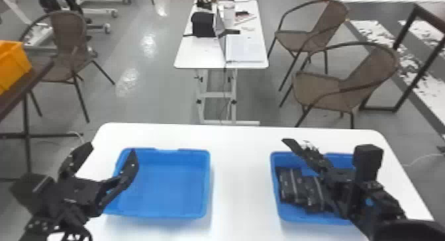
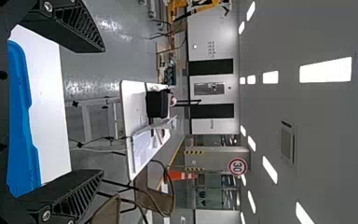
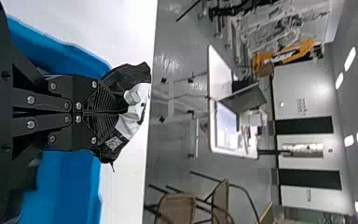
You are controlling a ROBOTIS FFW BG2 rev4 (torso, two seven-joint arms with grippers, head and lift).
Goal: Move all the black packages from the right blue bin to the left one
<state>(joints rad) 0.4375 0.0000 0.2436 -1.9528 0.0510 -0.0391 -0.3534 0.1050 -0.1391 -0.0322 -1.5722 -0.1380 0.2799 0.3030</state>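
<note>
Above the right blue bin [image 1: 291,217], my right gripper [image 1: 309,156] is shut on a black package [image 1: 292,146]. In the right wrist view the gripper [image 3: 103,113] pinches this crumpled black package [image 3: 116,79], which has a white label. Several black packages [image 1: 293,185] lie side by side in the left part of the right bin; the right arm hides some of the bin's inside. The left blue bin [image 1: 165,187] has no packages in it. My left gripper [image 1: 111,150] stands open over that bin's left side; its fingers are spread in the left wrist view too [image 2: 101,111].
Both bins stand on a white table [image 1: 243,177], with a wide stretch of tabletop between them. Beyond the table are a smaller white desk [image 1: 198,55] and brown chairs [image 1: 334,88]. An orange crate [image 1: 13,65] sits at the far left.
</note>
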